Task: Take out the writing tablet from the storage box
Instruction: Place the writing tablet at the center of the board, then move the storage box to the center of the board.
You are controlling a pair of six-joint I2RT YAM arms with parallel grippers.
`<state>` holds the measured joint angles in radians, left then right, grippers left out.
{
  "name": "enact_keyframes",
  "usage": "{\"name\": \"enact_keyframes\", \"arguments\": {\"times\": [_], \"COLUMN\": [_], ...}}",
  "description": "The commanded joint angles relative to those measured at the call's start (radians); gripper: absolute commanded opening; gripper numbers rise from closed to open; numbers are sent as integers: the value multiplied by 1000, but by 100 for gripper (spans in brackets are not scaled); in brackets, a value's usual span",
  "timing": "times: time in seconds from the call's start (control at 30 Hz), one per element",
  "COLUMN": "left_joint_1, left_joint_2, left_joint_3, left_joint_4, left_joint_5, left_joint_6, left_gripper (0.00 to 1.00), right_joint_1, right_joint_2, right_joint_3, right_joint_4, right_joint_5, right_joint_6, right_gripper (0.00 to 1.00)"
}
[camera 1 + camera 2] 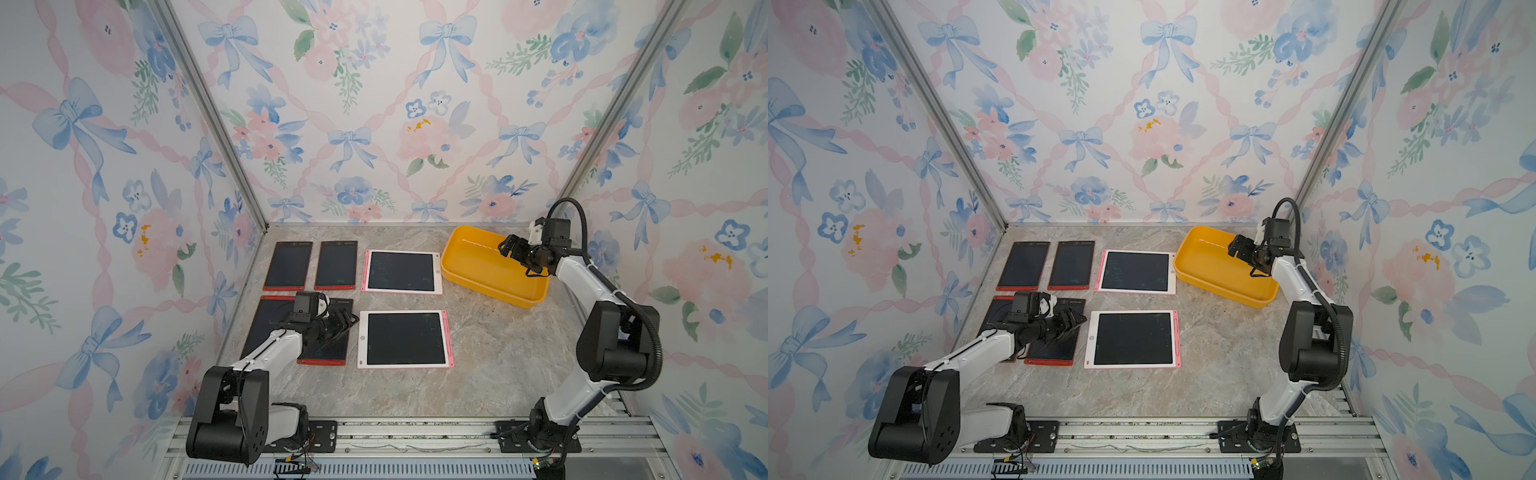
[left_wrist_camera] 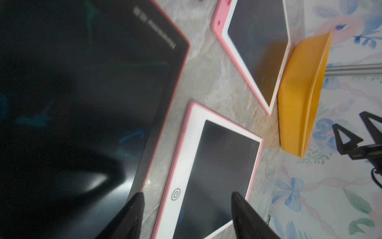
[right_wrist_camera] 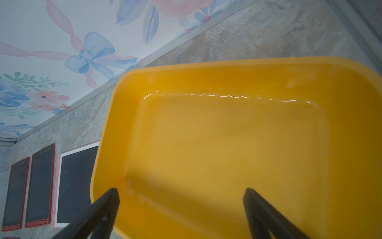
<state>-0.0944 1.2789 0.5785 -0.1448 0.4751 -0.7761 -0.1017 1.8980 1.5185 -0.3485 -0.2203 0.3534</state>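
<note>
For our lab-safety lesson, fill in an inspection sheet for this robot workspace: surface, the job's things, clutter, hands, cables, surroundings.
Surface: marbled table, level, things laid flat on it.
Job's things: yellow storage box at the far right, nothing in it; four red-framed tablets and two pink-framed tablets lie flat on the table in two rows.
Clutter: nothing seen.
Hands: left hand open, over the edge of the near red-framed tablet, holding nothing; right hand open, over the box, holding nothing.
Cables: black ribbed hose loops over the right arm; loose wires at the left arm's base.
Surroundings: floral walls on three sides; metal rail in front.
</note>
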Motion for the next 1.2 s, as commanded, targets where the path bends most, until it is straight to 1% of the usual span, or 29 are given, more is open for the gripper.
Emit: {"name": "enact_keyframes", "arguments": {"times": [0.0, 0.13, 0.3, 0.4, 0.47, 0.67, 0.83, 1.0, 1.1, 1.17], "left_joint_1": [8, 7, 7, 7, 7, 5, 5, 5, 5, 5], "left_joint_2": [-34, -38, -34, -22, -4, 63, 115, 157, 183, 203], "left_joint_3": [83, 163, 219, 240, 255, 312, 352, 389, 416, 438], "left_joint_4": [-111, -111, -111, -111, -110, -110, -110, -110, -108, -106], "left_joint_5": [-90, -82, -72, -87, -96, -104, -121, -175, -218, -236], "left_joint_6": [89, 97, 116, 130, 138, 158, 179, 198, 203, 207], "left_gripper": [74, 78, 80, 81, 82, 82, 84, 92, 97, 98], "right_joint_1": [12, 49, 46, 48, 45, 14, -67, -139, -160, -171], "right_joint_2": [5, 42, 125, 150, 155, 113, 58, -1, -26, -40], "right_joint_3": [22, 32, 38, 9, -13, -89, -170, -247, -268, -272], "right_joint_4": [-80, -129, -167, -182, -198, -244, -256, -264, -267, -262], "right_joint_5": [86, 151, 129, 118, 133, 204, 246, 313, 347, 342], "right_joint_6": [-24, -52, -31, -30, -35, -51, -37, -35, -39, -46], "right_gripper": [97, 97, 97, 97, 97, 97, 97, 97, 97, 97]}}
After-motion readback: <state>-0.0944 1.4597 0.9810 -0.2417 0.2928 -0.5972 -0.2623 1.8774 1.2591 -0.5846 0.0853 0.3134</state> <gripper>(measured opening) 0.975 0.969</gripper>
